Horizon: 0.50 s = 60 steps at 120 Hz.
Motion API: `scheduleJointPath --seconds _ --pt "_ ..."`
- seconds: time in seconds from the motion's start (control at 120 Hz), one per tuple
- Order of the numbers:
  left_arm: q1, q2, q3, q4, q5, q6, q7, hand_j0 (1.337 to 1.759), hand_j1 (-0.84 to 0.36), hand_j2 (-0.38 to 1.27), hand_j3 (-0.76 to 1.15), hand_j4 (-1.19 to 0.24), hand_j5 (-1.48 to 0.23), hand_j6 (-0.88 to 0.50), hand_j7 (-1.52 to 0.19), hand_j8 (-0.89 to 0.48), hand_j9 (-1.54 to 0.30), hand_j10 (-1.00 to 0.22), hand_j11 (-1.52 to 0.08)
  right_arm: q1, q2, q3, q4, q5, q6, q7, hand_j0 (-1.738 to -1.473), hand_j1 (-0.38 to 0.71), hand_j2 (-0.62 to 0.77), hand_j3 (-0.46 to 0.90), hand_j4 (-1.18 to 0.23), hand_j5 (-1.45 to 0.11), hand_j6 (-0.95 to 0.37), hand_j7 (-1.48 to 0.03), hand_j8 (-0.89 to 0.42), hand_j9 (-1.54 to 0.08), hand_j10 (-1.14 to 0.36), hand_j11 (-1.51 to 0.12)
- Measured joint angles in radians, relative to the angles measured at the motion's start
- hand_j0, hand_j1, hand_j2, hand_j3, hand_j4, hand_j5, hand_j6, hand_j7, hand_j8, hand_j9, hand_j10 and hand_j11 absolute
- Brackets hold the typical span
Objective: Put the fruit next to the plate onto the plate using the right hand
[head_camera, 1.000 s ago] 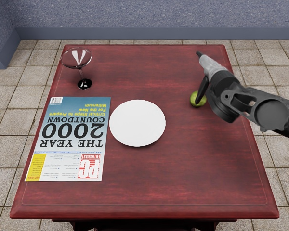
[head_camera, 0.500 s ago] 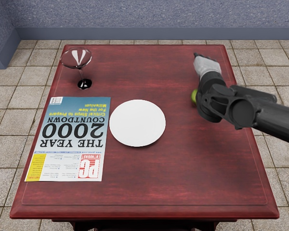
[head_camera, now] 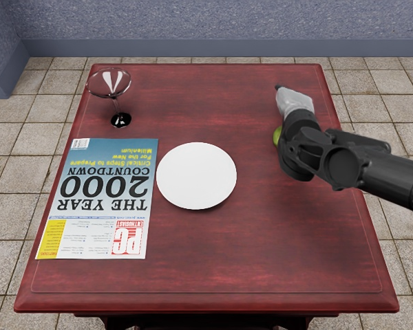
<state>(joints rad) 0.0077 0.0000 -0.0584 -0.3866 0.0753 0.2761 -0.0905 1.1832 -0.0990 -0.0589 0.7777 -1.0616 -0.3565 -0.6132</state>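
A small green fruit lies on the red-brown table to the right of the white plate. Only a thin sliver of it shows at the left edge of my right hand. The hand comes in from the right on a dark arm and sits right over the fruit, covering most of it. Whether the hand holds the fruit is hidden by its dark body. The plate has nothing on it and lies about a hand's width to the left of the fruit.
A magazine lies flat left of the plate. A martini glass stands at the back left. The table edge runs close behind the hand on the right.
My right hand has dropped and shifted left over the fruit, which showed beside it a second ago and is now nearly covered. The plate, magazine and glass have not moved.
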Motion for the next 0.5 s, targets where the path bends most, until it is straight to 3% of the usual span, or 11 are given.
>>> scheduleJointPath --seconds 0.5 --pt "0.0 0.0 0.0 0.0 0.0 0.0 0.0 1.658 0.35 0.0 0.0 0.0 0.0 0.0 0.0 0.0 0.0 0.0 0.0 -0.023 0.008 0.001 0.0 0.005 -0.01 0.002 -1.658 -0.07 0.02 0.0 -0.24 -0.3 -0.24 -0.3 -0.24 -0.3 -0.24 -0.3"
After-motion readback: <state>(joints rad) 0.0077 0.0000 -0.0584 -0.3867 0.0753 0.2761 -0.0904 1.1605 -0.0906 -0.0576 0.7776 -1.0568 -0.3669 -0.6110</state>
